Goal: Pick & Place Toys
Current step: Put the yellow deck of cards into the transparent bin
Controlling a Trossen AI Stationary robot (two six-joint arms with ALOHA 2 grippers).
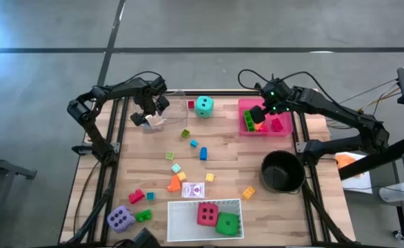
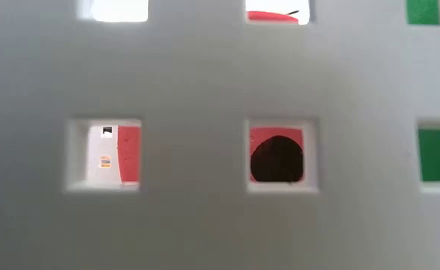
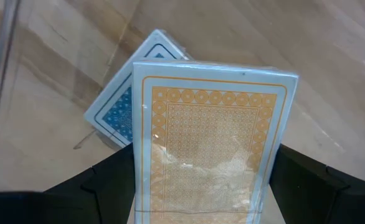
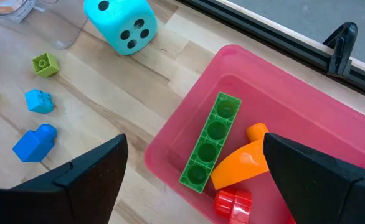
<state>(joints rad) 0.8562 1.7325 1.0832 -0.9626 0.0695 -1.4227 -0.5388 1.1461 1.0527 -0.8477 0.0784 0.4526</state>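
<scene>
My left gripper (image 1: 149, 118) hangs over the clear tray (image 1: 173, 103) at the table's far left, shut on an orange-backed pack of cards (image 3: 210, 143). A blue-backed pack (image 3: 117, 115) lies flat on the tray's floor below it. My right gripper (image 1: 263, 114) stands open above the pink tray (image 4: 332, 124), which holds a long green block (image 4: 210, 146), an orange piece (image 4: 241, 165) and a red block (image 4: 232, 202). The teal die (image 1: 203, 105) sits on the table between the two trays. The red die (image 1: 207, 213) and green die (image 1: 227, 222) sit in the white tray (image 1: 181, 220). My left gripper pinches the orange-backed pack by its two long edges (image 3: 140, 180) between its two fingers. The fingers (image 3: 108, 186) point down from above. The pack is held roughly flat between them, its back facing the camera. Whether it touches the blue pack, I cannot tell.
A black pot (image 1: 282, 171) stands at the right. The purple die (image 1: 120, 219), a single card (image 1: 194, 190) and small loose blocks (image 1: 203, 153) lie across the middle and near left. The low view is blocked by the white tray's perforated wall (image 2: 205, 90).
</scene>
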